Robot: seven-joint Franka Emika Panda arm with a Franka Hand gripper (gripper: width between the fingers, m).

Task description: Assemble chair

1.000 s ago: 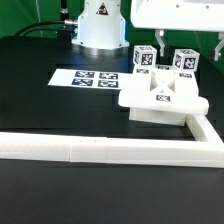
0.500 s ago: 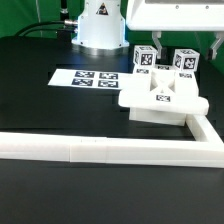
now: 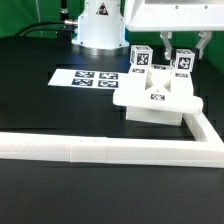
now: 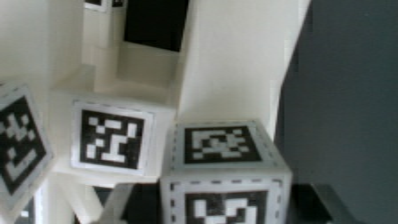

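Note:
The chair stands part-built at the exterior view's right: a white seat slab (image 3: 152,101) with two upright tagged blocks behind it. My gripper (image 3: 185,52) comes down over the right-hand block (image 3: 183,63), with a finger pressed against each of its sides, so it is shut on that block. The other tagged block (image 3: 143,57) stands free just to its left. In the wrist view the held block (image 4: 222,150) fills the space between my dark fingers (image 4: 329,206), where my gripper (image 4: 222,208) closes, and the neighbouring block (image 4: 111,135) stands beside it.
The marker board (image 3: 93,78) lies flat left of the chair parts. A long white L-shaped rail (image 3: 100,150) runs along the front and turns up at the right (image 3: 205,130), close against the seat slab. The robot's base (image 3: 100,25) stands behind.
The fingers, wide apart around the right-hand block before, have closed onto it. The seat slab and its blocks have shifted slightly to the exterior view's left.

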